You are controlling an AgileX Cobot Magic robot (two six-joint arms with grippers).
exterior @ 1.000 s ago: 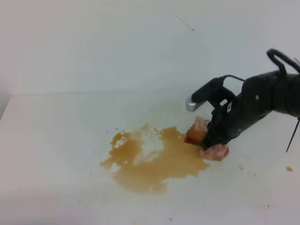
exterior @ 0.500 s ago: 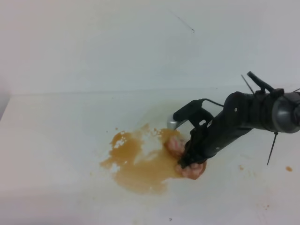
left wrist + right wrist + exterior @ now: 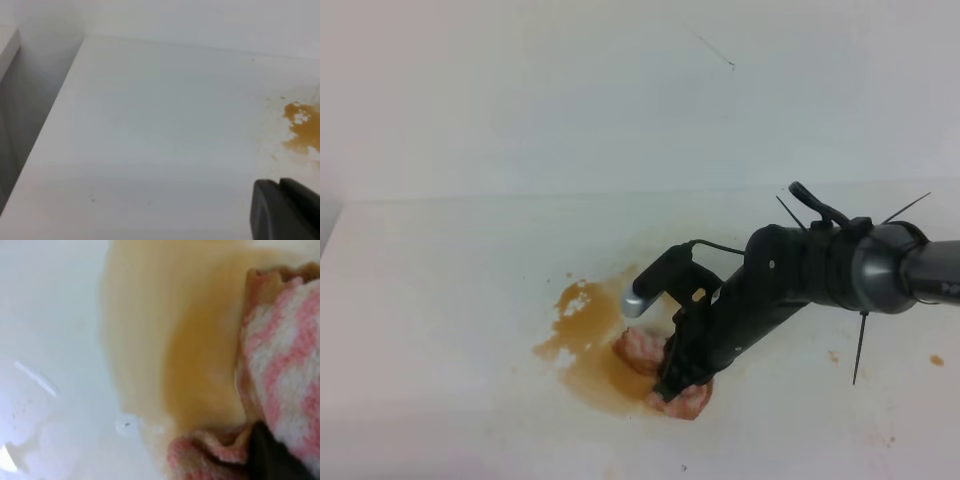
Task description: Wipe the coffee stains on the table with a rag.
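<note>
The coffee stains (image 3: 582, 322) lie as an amber-brown blotch left of the middle of the white table (image 3: 440, 300). My right gripper (image 3: 672, 380) is shut on the rag (image 3: 642, 349), a pink-white wad pressed onto the blotch's right edge. In the right wrist view the striped rag (image 3: 287, 365) fills the right side, with brown liquid (image 3: 200, 355) beside it and a dark fingertip (image 3: 270, 455) at the bottom. The left wrist view shows the stain's edge (image 3: 302, 130) far right. Only a dark piece of my left gripper (image 3: 285, 212) shows there, and its jaws are hidden.
Small brown specks (image 3: 835, 356) dot the table right of the arm, one more (image 3: 937, 360) near the right edge. A white wall (image 3: 620, 90) rises behind the table. The table's left edge (image 3: 45, 125) drops off in the left wrist view.
My right gripper has dragged the rag leftward and toward the front through the stain. The blotch's right part is gone; only pale traces show there.
</note>
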